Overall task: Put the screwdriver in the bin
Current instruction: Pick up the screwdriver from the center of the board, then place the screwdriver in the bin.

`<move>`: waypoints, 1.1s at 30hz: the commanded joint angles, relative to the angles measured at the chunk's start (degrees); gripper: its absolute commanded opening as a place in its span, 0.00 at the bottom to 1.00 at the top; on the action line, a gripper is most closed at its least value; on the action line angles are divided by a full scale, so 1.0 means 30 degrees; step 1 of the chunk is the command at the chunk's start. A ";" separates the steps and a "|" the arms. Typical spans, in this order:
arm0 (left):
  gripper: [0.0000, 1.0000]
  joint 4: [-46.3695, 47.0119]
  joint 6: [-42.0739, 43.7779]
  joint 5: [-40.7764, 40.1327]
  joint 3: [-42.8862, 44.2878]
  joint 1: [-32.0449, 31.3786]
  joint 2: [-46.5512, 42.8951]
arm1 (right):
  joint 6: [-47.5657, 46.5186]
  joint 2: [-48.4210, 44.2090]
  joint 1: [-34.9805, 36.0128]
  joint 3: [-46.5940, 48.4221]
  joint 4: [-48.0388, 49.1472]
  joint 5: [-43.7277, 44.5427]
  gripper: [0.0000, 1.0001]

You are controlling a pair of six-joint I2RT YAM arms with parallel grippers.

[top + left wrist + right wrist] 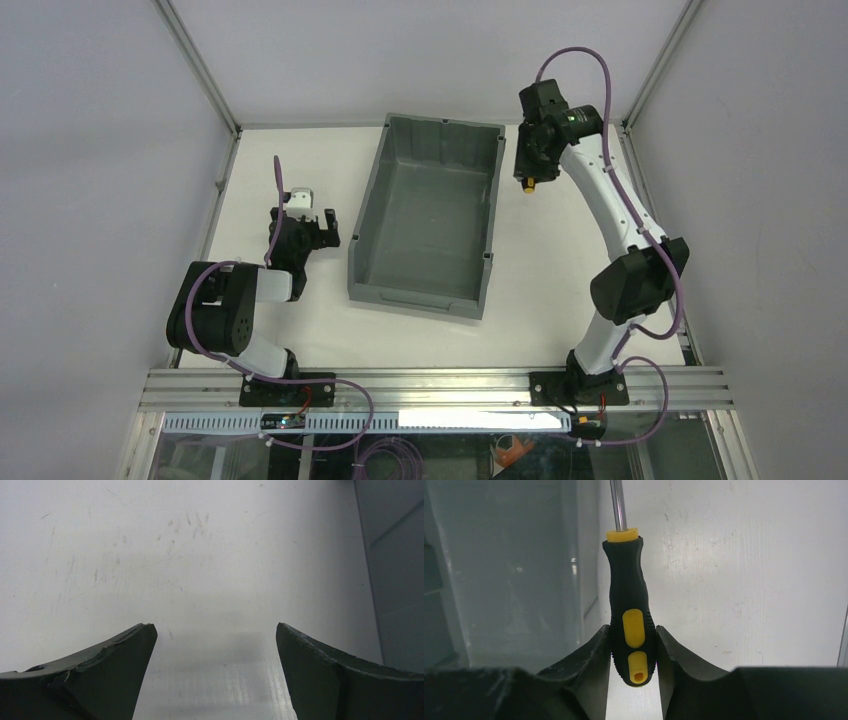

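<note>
Right wrist: right gripper (633, 631) pinching screwdriver (626, 590) handle, shaft pointing ahead beside bin (514, 580); left gripper (215, 627) spread.

A matt, ribbed plastic grip and a glossy metal shaft are shown on the small black-and-yellow screwdriver (630, 600). Beside it, the large grey plastic bin (509, 580) is seen smooth and faintly shiny; the white tabletop (749, 580), scuffed.

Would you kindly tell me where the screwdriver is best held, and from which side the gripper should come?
By the thick lower handle of the screwdriver, as the right gripper has it now: fingers on the two black ribbed flanks, coming from above, square to the tool's axis. The handle is broad there, while the shaft is thin and smooth.
</note>
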 commanded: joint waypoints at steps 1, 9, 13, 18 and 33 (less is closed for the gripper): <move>0.99 0.0521 -0.0136 0.0292 0.0020 0.0201 -0.0563 | 0.0820 -0.0935 0.1148 0.1949 -0.0527 0.0203 0.00; 0.99 0.0540 -0.0142 0.0292 0.0020 0.0201 -0.0544 | 0.2291 -0.0573 0.3384 0.2722 0.0118 -0.0391 0.00; 0.99 0.0535 -0.0140 0.0293 0.0020 0.0201 -0.0545 | 0.3250 -0.0341 0.4608 0.2486 0.0970 -0.0573 0.00; 0.99 0.0558 -0.0143 0.0292 0.0020 0.0201 -0.0550 | 0.4298 0.0173 0.6253 0.2378 0.1531 -0.0205 0.00; 0.99 0.0543 -0.0158 0.0292 0.0020 0.0201 -0.0545 | 0.7809 0.3384 0.9051 0.1331 0.3191 0.2660 0.00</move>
